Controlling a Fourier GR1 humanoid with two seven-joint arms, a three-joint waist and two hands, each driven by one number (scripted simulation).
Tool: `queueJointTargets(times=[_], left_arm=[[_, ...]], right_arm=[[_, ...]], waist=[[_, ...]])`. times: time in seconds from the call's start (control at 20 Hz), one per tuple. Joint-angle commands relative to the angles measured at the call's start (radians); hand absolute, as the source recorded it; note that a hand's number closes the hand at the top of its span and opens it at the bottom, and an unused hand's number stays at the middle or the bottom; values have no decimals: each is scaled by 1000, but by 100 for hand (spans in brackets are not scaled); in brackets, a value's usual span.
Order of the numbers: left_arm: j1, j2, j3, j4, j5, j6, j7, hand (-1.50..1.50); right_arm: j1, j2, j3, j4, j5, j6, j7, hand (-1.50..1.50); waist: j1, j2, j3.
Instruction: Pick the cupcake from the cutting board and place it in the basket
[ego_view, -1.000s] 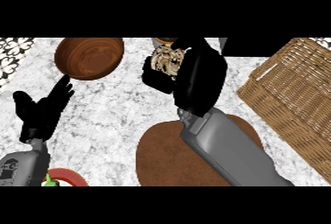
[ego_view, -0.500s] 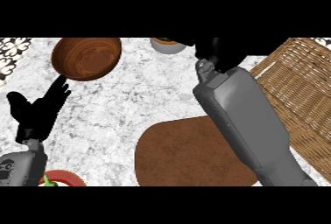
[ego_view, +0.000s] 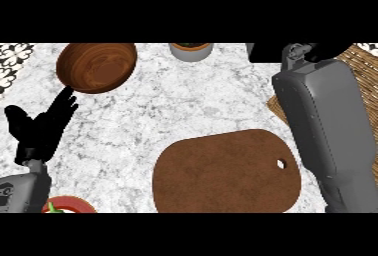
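Grey boxy forearms (ego_view: 325, 130), black fingered left hand (ego_view: 40, 130)

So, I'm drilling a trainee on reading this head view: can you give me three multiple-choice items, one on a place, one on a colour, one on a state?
1. Where does the wooden bowl sit?
A. On the cutting board
B. At the counter's upper left
C. Inside the basket

2. What colour is the right forearm that reaches across the basket?
A. Grey
B. Red
C. White

3. How is the left hand?
A. Curled round a cupcake
B. Out of view
C. Open, holding nothing

Answers:
1 B: the bowl lies on the marble near the top left, apart from board and basket.
2 A: the forearm is plain grey and covers much of the wicker.
3 C: its black fingers are spread and straight at the left edge, with nothing between them.
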Motion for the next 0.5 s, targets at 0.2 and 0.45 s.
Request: queueJointTargets(times=[0.2,0.45], left_arm=[[2,9,18,16,5,-10,-14,0],[-7,-27,-18,-12,-21,20,29,0]], right_arm=[[179,-58,-81,-216,-52,140,-1,150],[327,-74,-145,-187,-85,-18,-95,150]], waist=[[-6,-1,0],[2,3,1]])
